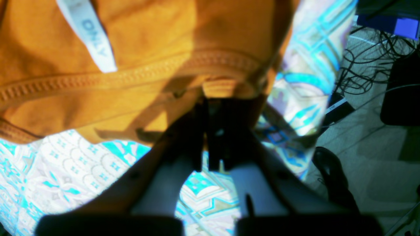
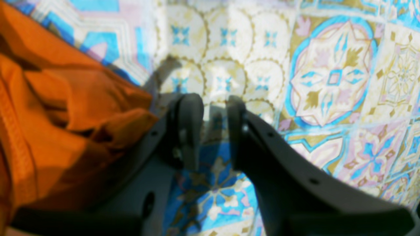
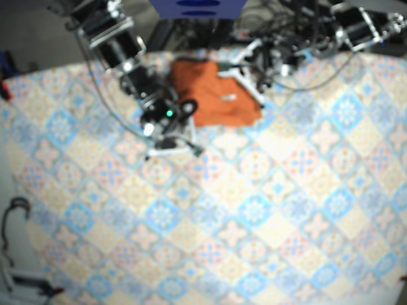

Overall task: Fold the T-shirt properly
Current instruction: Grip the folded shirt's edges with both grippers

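The left gripper [image 1: 215,105] pinches the stitched edge of the T-shirt [image 1: 157,36]; the right gripper [image 2: 215,111], slightly parted, hangs empty just beside it.

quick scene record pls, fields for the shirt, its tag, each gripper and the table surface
garment: orange T-shirt, bunched compactly near the table's far edge
tag: white label reading ONLY, lying on the fabric
left gripper: jaws together, pinching a stitched edge of the shirt
right gripper: jaws apart, holding nothing, beside the shirt above the cloth
surface: patterned tablecloth in blue, cream and pink
fold state: not neatly folded, fabric crumpled
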Controlling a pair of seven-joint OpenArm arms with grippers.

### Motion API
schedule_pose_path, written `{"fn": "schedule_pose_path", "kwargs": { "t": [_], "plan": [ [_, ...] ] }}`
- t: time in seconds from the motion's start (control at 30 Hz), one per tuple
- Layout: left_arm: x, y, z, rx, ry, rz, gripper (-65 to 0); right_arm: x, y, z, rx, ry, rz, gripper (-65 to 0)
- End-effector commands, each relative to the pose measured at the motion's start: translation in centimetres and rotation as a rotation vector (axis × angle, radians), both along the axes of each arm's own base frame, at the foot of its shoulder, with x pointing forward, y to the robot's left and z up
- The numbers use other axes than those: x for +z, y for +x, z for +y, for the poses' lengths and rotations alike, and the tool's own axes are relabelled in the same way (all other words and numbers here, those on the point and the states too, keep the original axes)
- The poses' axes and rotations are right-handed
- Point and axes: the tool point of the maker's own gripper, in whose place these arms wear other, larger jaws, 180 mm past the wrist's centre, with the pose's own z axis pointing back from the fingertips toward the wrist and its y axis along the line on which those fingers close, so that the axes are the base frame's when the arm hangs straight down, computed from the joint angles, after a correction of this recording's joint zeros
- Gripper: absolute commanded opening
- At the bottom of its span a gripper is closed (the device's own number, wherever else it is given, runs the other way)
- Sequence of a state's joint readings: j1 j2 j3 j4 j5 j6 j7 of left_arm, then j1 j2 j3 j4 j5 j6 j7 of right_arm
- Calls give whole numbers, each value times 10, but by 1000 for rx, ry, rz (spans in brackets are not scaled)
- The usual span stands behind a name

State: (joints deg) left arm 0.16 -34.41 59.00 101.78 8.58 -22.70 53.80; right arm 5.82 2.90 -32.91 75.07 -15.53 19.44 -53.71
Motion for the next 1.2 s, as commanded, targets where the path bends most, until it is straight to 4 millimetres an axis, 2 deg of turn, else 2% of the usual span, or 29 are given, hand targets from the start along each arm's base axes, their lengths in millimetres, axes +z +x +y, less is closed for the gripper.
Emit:
{"fn": "schedule_pose_path", "kwargs": {
  "t": [0.0,0.1,0.27,0.37,0.43,0.53,0.73,0.93,1.17],
  "plan": [
    [4,7,0,4,-8,-20,-650,-5,-10,-9,7,-46,49,-496],
    [5,8,-4,6,-18,-22,-650,-3,-15,-7,58,-60,74,-496],
    [-1,19,3,20,12,-29,-650,13,-10,-9,62,-88,56,-496],
    [0,24,4,21,14,-39,-650,20,-8,-17,58,-113,43,-494],
    [0,26,6,23,19,-42,-650,20,-10,-16,73,-125,46,-494],
    [0,29,7,26,23,-45,-650,16,-15,-25,102,-167,57,-496],
    [2,35,2,25,13,-59,-650,15,-16,-23,116,-167,53,-496],
    [2,35,2,24,13,-58,-650,40,8,-18,106,-142,-30,-496],
    [2,34,3,24,17,-57,-650,45,19,-8,123,-96,-73,-496]
  ]
}}
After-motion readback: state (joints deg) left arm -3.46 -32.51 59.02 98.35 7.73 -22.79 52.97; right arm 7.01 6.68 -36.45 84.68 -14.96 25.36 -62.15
